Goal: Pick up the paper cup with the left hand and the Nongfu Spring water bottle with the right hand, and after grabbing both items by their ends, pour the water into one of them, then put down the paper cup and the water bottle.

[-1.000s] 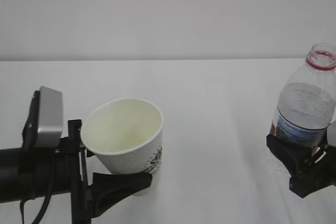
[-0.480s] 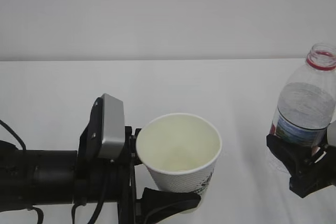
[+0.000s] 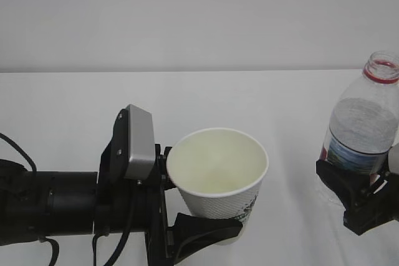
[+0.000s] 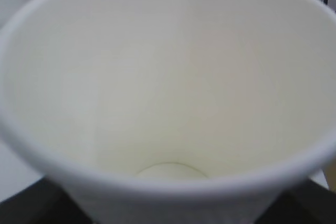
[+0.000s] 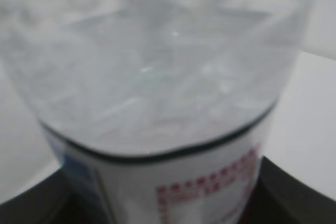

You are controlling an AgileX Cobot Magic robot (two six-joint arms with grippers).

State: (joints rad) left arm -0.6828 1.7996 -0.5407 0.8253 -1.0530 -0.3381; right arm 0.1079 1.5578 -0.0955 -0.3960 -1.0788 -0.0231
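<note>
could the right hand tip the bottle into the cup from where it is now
Probably not yet. The right hand grips the Nongfu Spring water bottle upright at the far right, with bare table separating it from the paper cup. Nothing blocks a move closer.

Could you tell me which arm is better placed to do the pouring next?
The right. Its gripper holds the uncapped water bottle upright, while the left gripper holds the empty paper cup with its mouth open to receive.
</note>
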